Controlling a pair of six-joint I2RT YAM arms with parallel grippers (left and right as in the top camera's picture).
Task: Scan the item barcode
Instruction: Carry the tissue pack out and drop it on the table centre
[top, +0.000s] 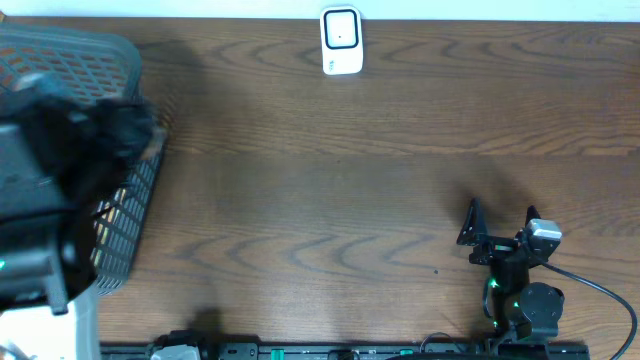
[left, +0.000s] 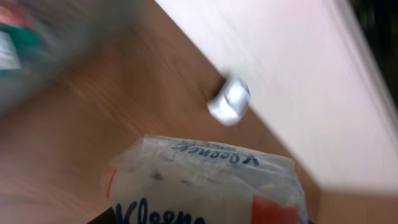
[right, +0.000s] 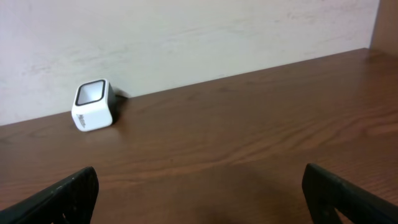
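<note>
Kleenex lettering in blue fills the foot of the left wrist view, where a soft tissue pack (left: 205, 180) is cut off by the lower edge at 6 o'clock and smeared by blur; no barcode can be made out on the face that shows. It hangs clear of the wooden table (left: 93, 124), with the white scanner (left: 229, 99) small and soft at 1 o'clock beyond it, under a pale wall (left: 298, 74). The left gripper's fingers are out of frame, so the grip is read only from the lifted pack: jaws part-closed about it. From overhead, the left arm (top: 45, 190) is a dark, blurred mass at 9 o'clock, close to the lens and hiding much of a grey mesh basket (top: 125, 215); the pack cannot be picked out there. The scanner stands at 12 o'clock by the table's far edge. At 5 o'clock the right gripper (top: 500, 222) is held above the table near the front edge, aimed roughly toward 12, jaws spread wide and holding nothing; its own camera catches only two dark fingertips (right: 68, 193) in the bottom corners.
</note>
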